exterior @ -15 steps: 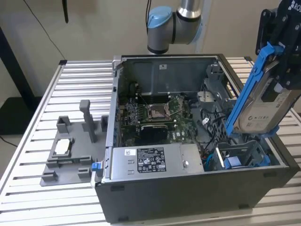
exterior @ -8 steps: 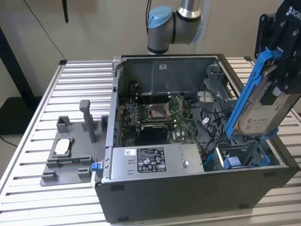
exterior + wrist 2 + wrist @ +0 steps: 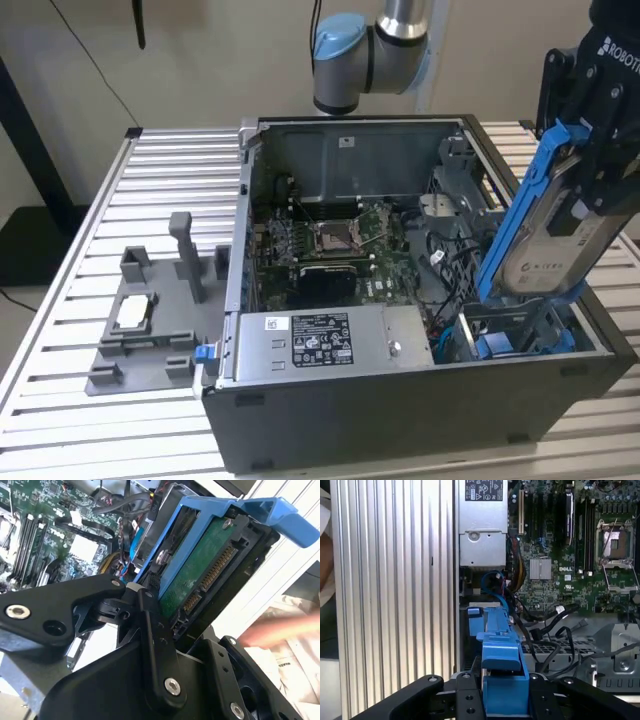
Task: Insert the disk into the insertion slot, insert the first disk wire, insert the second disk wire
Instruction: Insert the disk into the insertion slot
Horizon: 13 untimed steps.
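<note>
My gripper is shut on the disk, a silver drive in a blue carrier, held by its upper end. The disk hangs steeply tilted over the front corner of the open computer case on the exterior view's right. Its lower end is just above the insertion slot, a grey cage with blue trim; I cannot tell if they touch. The second wrist view shows the disk's green board and connectors between black fingers. In the first wrist view the carrier points at the cage. Blue and black cables lie beside the cage.
The grey power-supply box sits along the case's front, beside the cage. The motherboard fills the case floor. A grey fixture stands on the slatted table at the exterior view's left. A blurred hand shows past the case edge.
</note>
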Available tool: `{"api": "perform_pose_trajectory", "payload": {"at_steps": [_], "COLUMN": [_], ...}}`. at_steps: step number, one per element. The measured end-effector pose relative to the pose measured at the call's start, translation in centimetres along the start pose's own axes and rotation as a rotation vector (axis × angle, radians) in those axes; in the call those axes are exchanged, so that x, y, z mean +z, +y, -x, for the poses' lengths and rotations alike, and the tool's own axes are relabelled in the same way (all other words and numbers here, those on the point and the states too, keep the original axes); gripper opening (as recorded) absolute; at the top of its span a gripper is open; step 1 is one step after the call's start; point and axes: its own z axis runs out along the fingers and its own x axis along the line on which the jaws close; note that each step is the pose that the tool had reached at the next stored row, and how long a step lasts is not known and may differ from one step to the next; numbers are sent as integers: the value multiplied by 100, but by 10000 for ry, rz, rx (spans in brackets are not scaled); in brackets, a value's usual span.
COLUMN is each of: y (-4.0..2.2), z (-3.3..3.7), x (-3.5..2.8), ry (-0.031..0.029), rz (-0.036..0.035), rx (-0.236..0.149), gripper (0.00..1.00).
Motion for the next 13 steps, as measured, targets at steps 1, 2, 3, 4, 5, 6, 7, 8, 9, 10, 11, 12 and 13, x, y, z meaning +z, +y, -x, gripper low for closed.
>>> {"api": "perform_pose_trajectory", "payload": {"at_steps": [1,2,3,4,5,6,7,8,9,10,11,12,13], "y": [0,0,0,0,-1,-1,0,-1,-1,-1,-1,-1,-2], "z": [0,0,0,0,0,0,0,0,0,0,0,1,0], "x": [11,30,41,51,60,69,79,88,101,118,137,155,173], "ry": [2,1,1,1,1,1,1,1,2,1,0,1,1], "rz": [0,0,0,0,0,0,1,1,0,1,1,1,1], "rx": [0,0,0,0,0,0,0,0,0,0,0,-2,-13], "gripper": [33,33,33,33,33,33,33,33,33,33,33,33,33]}}
